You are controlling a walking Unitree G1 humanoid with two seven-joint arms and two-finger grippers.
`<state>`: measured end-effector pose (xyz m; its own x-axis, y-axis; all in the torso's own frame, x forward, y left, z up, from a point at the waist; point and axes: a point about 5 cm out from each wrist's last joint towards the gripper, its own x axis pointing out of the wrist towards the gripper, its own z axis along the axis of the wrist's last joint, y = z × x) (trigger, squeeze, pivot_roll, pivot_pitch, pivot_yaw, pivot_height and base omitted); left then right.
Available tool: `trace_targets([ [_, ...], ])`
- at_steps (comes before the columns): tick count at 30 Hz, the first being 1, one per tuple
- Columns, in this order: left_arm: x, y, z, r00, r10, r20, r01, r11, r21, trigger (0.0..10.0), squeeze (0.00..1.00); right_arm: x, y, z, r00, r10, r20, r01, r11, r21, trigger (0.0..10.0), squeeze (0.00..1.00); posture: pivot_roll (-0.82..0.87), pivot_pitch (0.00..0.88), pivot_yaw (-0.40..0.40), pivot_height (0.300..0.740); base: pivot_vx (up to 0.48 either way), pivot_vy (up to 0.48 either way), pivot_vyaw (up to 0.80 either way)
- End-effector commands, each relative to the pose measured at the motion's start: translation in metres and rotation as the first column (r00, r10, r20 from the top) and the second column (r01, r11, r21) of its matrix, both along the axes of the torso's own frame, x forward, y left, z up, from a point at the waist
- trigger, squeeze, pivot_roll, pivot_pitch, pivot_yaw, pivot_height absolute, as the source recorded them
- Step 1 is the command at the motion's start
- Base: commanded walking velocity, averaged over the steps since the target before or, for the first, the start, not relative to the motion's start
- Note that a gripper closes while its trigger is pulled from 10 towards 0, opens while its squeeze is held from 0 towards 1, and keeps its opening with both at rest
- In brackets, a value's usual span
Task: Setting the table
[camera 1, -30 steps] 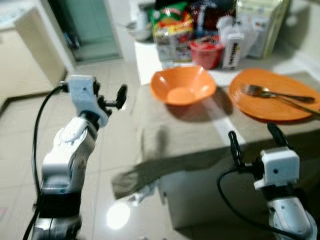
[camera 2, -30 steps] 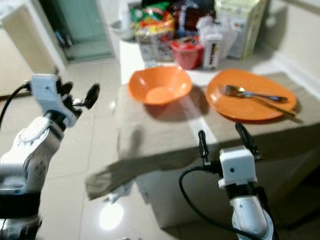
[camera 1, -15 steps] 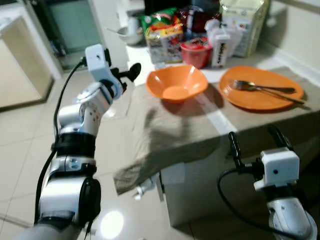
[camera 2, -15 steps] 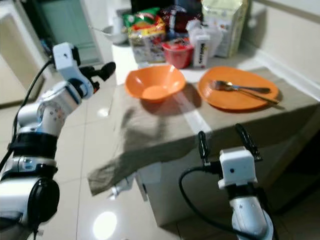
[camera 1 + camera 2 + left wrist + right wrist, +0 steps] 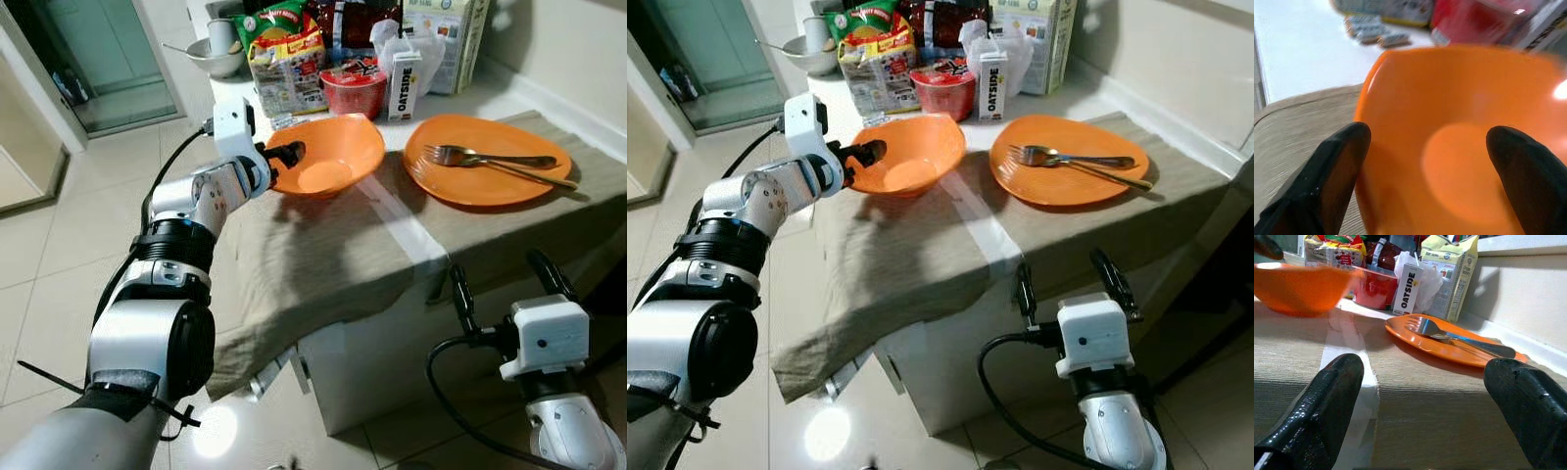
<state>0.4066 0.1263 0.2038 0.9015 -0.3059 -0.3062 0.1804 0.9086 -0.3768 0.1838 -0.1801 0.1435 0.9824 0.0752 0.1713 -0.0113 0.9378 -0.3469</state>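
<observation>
An orange bowl [image 5: 328, 154] sits on the beige cloth [image 5: 323, 255] covering the table. To its right lies an orange plate [image 5: 487, 174] carrying a fork [image 5: 490, 157] and a second utensil. My left gripper [image 5: 284, 154] is open at the bowl's left rim; in the left wrist view its two black fingers [image 5: 1337, 171] stand wide, framing the bowl [image 5: 1459, 147]. My right gripper [image 5: 505, 284] is open, low in front of the table's near edge, aimed at the plate [image 5: 1449, 345].
Groceries crowd the back of the table: a red cup [image 5: 353, 93], an oat drink carton [image 5: 404, 83], snack bags [image 5: 284, 49], a box [image 5: 441, 39]. A metal bowl [image 5: 211, 59] sits behind. The cloth hangs over the front left corner. Tiled floor lies left.
My left arm has reached right and forward from beside the table up to the bowl's rim. The camera has moved a little farther away and tilted. The right gripper holds its place.
</observation>
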Motion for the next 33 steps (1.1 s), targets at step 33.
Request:
trace_targets([
  [33,0.011,0.009,0.022,0.996,0.05,0.08,-0.056,0.995,0.087,10.0,0.0,0.001,0.008,0.003,0.999,0.038,-0.001,-0.038,0.999,-0.012,10.0,0.0,-0.27,0.035,0.136,0.74,0.0,0.0,0.0],
])
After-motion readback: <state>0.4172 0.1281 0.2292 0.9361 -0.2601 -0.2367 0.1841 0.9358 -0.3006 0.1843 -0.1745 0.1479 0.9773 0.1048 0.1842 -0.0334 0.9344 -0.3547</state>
